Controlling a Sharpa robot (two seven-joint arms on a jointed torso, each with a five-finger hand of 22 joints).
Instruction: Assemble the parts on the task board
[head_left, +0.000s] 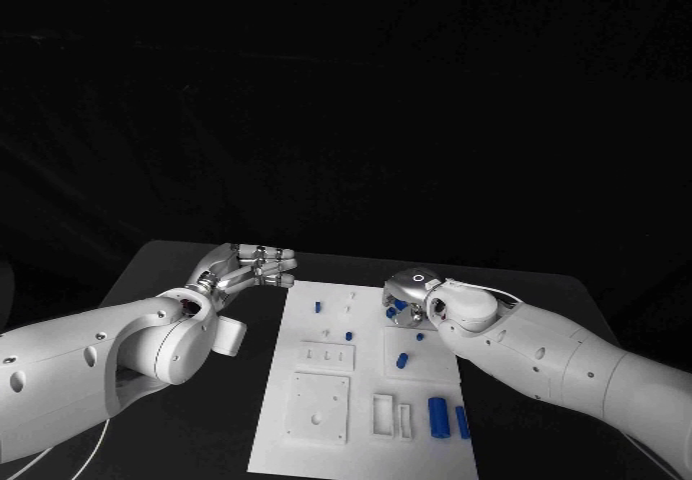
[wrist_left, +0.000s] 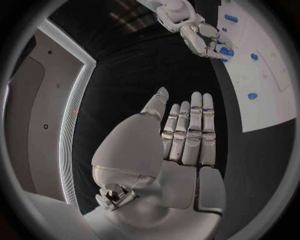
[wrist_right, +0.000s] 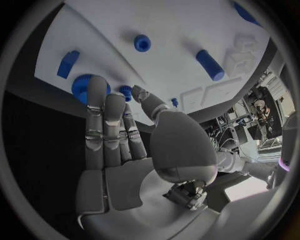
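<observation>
On the task board (head_left: 325, 440), near edge outward: two blue cylinders (head_left: 438, 417), then scattered blue parts (head_left: 404, 358).

Farther back, the right hand (head_left: 408, 300) reaches over the board's far right edge, fingers extended and close together, tips by a round blue part (wrist_right: 81, 86), nothing gripped. The left hand (head_left: 248, 267) hovers beside the board, flat, empty. Closing carelessly could nudge small neighbouring parts off the edge.

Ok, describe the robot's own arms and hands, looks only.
Both arms are glossy white, built of rounded shells with small dark dots; the left arm has a thin pale cable hanging under it. The right arm ends in a bulbous white wrist. The left hand and right hand are silver metal, with segmented fingers and smooth palm plates.
</observation>
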